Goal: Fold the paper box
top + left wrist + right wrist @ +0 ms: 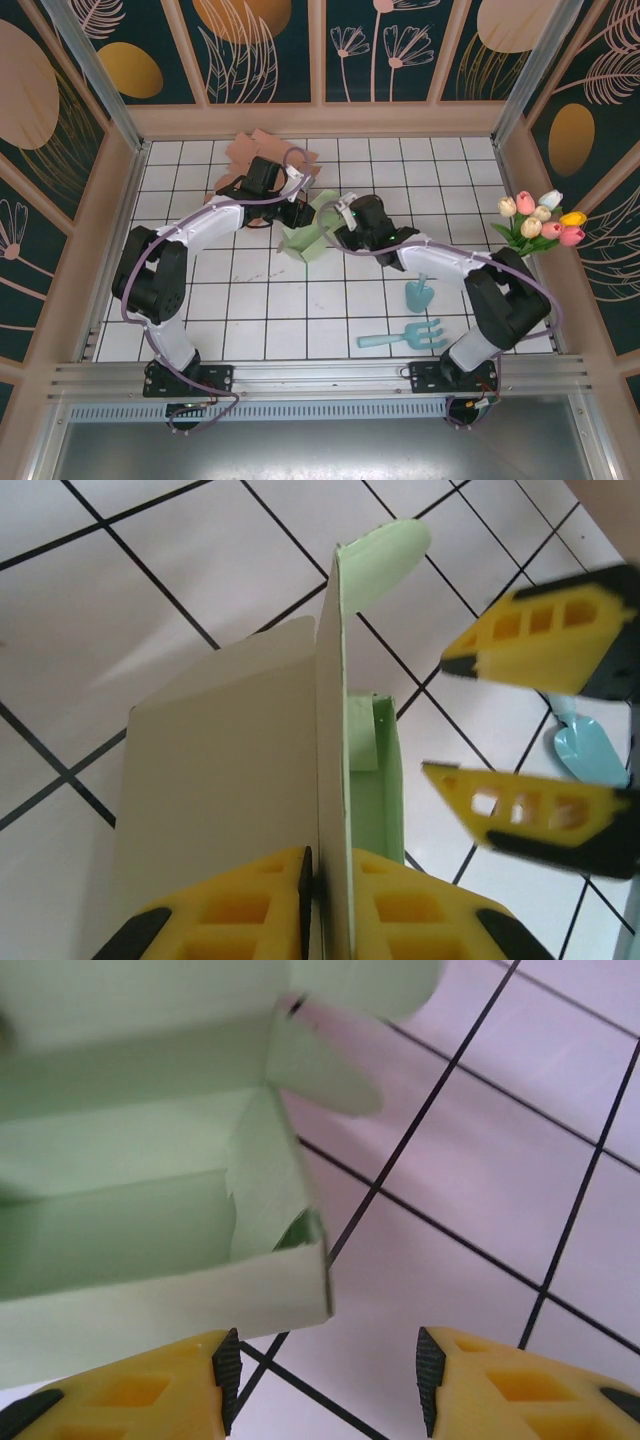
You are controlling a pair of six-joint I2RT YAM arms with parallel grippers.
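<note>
White tiled worktop (250, 310): your left hand (310, 865) pinches a flap of the paper box (303, 240); right hand (322, 1365) half open beside its corner.

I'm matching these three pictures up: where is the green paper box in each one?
Top external: paper box near the picture's centre.
Left wrist: paper box centre, its upright wall pinched by the left hand.
Right wrist: paper box upper left, interior showing.
Shared landmark: the tiled table, white with black grid lines.
</note>
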